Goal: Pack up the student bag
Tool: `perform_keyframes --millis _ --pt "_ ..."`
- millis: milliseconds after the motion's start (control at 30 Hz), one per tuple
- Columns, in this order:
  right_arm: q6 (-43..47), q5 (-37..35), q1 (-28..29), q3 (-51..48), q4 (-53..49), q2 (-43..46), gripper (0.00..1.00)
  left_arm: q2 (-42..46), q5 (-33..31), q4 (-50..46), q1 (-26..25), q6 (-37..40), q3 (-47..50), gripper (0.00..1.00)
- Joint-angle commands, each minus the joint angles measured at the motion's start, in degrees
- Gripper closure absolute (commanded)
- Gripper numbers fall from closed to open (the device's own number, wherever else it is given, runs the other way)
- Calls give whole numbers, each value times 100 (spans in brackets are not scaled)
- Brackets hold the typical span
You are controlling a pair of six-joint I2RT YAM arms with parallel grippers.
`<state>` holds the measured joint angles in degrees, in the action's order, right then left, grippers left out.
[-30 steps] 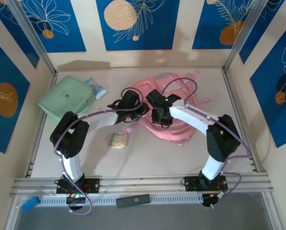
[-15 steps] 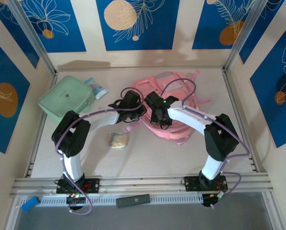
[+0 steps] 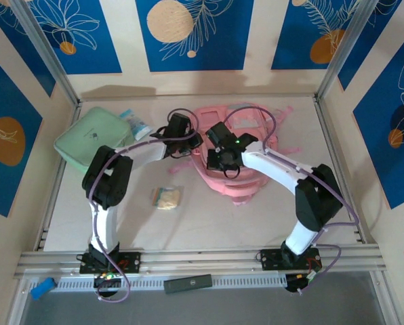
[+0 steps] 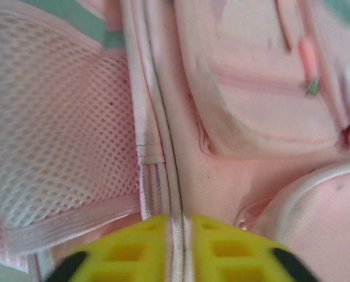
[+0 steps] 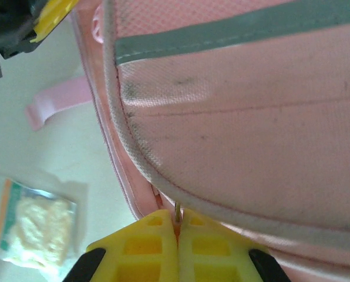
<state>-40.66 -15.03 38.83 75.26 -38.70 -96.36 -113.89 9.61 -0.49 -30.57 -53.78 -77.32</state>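
The student bag point(image 3: 251, 139), soft and pink with grey-blue stripes, lies at the middle back of the table. My left gripper point(image 3: 190, 144) is at its left edge. In the left wrist view its yellow fingers point(image 4: 134, 249) are shut on a pale pink piped seam point(image 4: 176, 194), next to a mesh pocket point(image 4: 57, 129). My right gripper point(image 3: 217, 160) sits on the bag's near left side. It is shut point(image 5: 178, 226) on a thin metal zip pull point(image 5: 177, 210) under the bag's curved piped edge point(image 5: 128, 141).
A mint green case point(image 3: 93, 139) and a blue-white packet point(image 3: 135, 124) lie at the back left. A clear snack packet point(image 3: 167, 197) lies left of the bag, also seen as a packet point(image 5: 37, 226) by the right wrist. A loose pink strap point(image 5: 54, 103) trails on the table.
Both grippers have closed on the bag and moved toward the back of the table. The bag has turned a little with them.
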Motion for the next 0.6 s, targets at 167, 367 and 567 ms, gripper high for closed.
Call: perform_keyframes --millis 167,367,567 --pt "197 244 -20 348 78 2 100 1219 476 904 -327 -1168 1403 57" --pt "247 262 -20 257 103 3 100 1064 282 871 -610 -1462 1111 51" --pt "234 351 -24 211 199 -32 100 1088 -205 890 -768 -1707 1062 54"
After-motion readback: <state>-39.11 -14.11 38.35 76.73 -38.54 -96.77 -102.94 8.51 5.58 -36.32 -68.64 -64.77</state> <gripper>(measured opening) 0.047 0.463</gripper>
